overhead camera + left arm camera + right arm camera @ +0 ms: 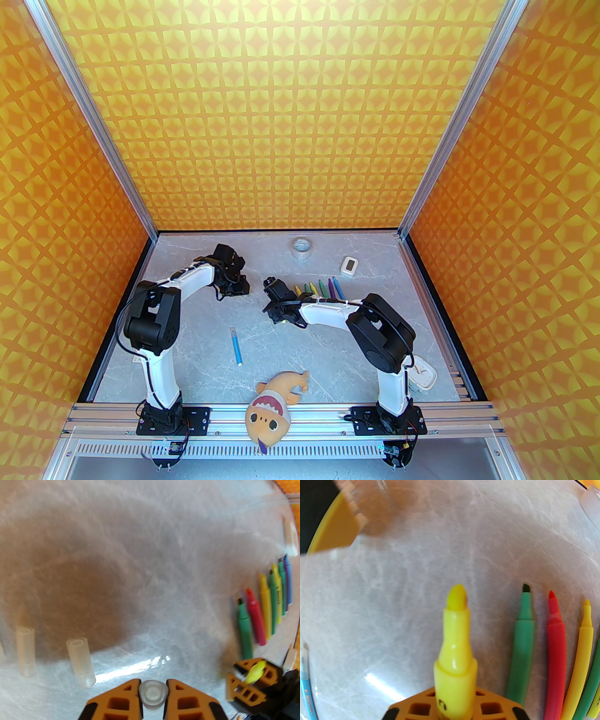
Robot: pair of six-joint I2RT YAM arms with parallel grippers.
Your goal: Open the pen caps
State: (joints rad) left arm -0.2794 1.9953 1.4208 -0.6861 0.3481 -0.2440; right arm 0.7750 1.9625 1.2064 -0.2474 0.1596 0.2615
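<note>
Room: orange-and-yellow patterned walls on three sides of a grey marbled table (187, 356).
Left gripper (152, 687): fingers pinching a whitish cap (152, 694), seen end-on, over the table's 10 o'clock area.
Loose caps (80, 662): two whitish tubes resting on the table at 9 o'clock of the left gripper, apart from each other.
Right gripper (454, 702): fingers clamped on a yellow marker (455, 644) with a bare tip, near the table's centre.
Marker row (318, 287): green, red, yellow and others side by side with bare tips, at 3 o'clock of the yellow marker.
Blue pen (236, 346): alone at 7 o'clock.
Tape roll (302, 247): 12 o'clock, by the back wall.
Plush toy (276, 403): 6 o'clock, on the near edge.
</note>
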